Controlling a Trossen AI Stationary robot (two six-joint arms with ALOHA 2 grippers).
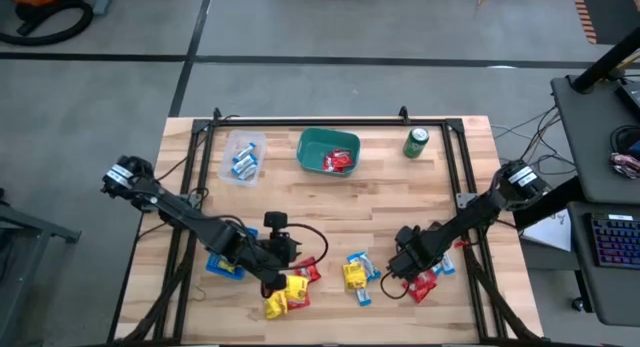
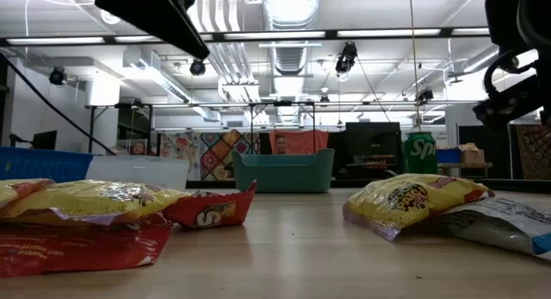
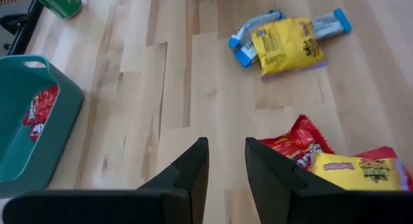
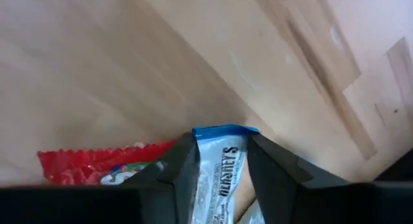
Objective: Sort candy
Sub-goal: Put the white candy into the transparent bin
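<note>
Wrapped candy lies along the table's near side: yellow and red packets (image 1: 285, 290) by my left gripper (image 1: 283, 265), a yellow packet with blue-and-white wrappers (image 1: 356, 276) in the middle, and red packets (image 1: 421, 283) by my right gripper (image 1: 398, 270). In the left wrist view my left gripper (image 3: 226, 166) hovers open over bare wood, beside a red packet (image 3: 298, 143) and a yellow one (image 3: 361, 173). My right gripper (image 4: 219, 161) is closing on a blue-and-white wrapper, with a red packet (image 4: 97, 166) beside it. My right gripper has a blue-and-white wrapper (image 4: 221, 169) between its two fingers. The wrapper's blue crimped end (image 4: 224, 131) sticks out just past the fingertips (image 4: 181, 161). Whether the rest of it is lifted clear of the table I cannot tell.
At the far side stand a clear tub (image 1: 243, 157) with blue-and-white candy, a green bin (image 1: 345, 142) with red packets, and a green can (image 1: 416, 142). A blue tray (image 1: 224, 266) lies under the left arm. A black frame (image 1: 330, 121) edges the table.
</note>
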